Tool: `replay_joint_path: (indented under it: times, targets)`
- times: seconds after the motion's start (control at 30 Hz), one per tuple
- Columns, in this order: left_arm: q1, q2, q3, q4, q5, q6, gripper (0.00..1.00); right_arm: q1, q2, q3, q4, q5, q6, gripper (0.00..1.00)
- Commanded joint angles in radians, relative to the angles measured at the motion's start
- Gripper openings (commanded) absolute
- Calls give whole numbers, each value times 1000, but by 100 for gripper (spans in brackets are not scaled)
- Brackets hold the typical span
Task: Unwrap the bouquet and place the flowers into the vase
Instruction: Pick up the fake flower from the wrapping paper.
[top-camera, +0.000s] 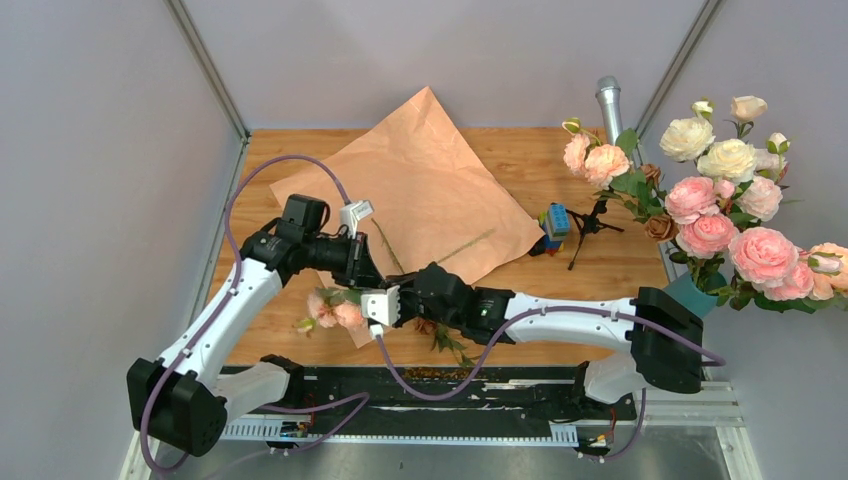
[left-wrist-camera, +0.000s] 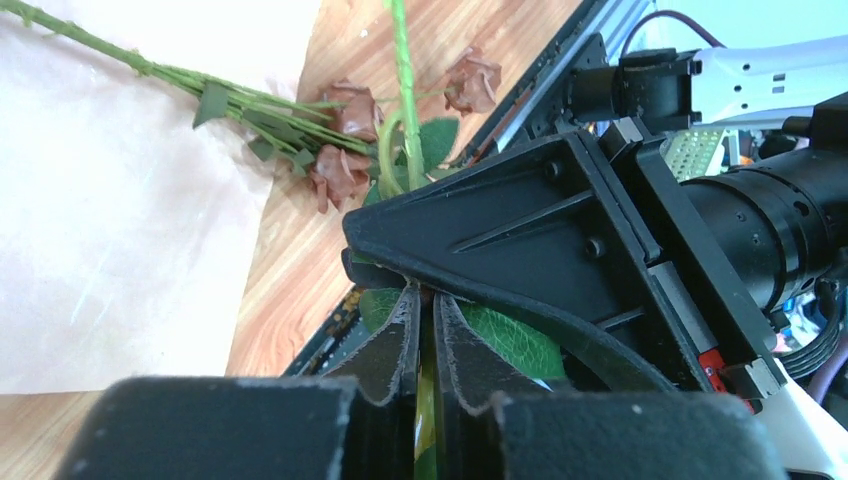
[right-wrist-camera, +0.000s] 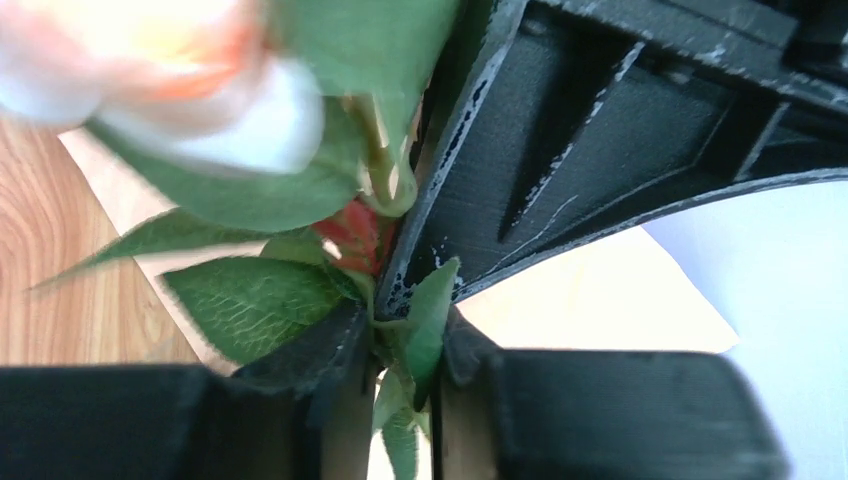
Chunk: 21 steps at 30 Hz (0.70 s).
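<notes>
The tan kraft paper (top-camera: 430, 180) of the bouquet lies spread open on the wooden table. Small pink flowers (top-camera: 335, 314) hang in the air, just left of where both grippers meet. My left gripper (top-camera: 368, 278) (left-wrist-camera: 427, 300) is shut on a green stem with leaves. My right gripper (top-camera: 398, 303) (right-wrist-camera: 405, 330) meets it from the right, its fingers closed on a leafy stem under a blurred pink-cream blossom (right-wrist-camera: 180, 90). More thin stems with dried brown buds (left-wrist-camera: 340, 175) lie at the paper's (left-wrist-camera: 120, 230) edge. The teal vase (top-camera: 697, 297) stands at the far right, stuffed with flowers.
Large pink and cream roses (top-camera: 720, 200) fill the space above the vase. A silver microphone (top-camera: 608, 100) on a black tripod (top-camera: 590, 225) and coloured toy bricks (top-camera: 553, 225) stand right of the paper. One loose stem (top-camera: 470, 243) lies on the paper. Grey walls enclose the table.
</notes>
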<state>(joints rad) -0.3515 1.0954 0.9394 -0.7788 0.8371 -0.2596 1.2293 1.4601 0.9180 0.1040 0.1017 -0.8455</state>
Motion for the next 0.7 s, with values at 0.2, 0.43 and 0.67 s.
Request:
replay_joint_path:
  times: [0.2,0.43,0.67]
  targets:
    - [-5,-29,65,128,-47,-59,48,-2,-78,-76,65,127,74,0]
    - [10,-37,126,223,-146,-91,83,-4,-170,-143,107,109,169,0]
    - [120,-148,158,306,-394,-109,98,-10,-234,-181,131,223,186,0]
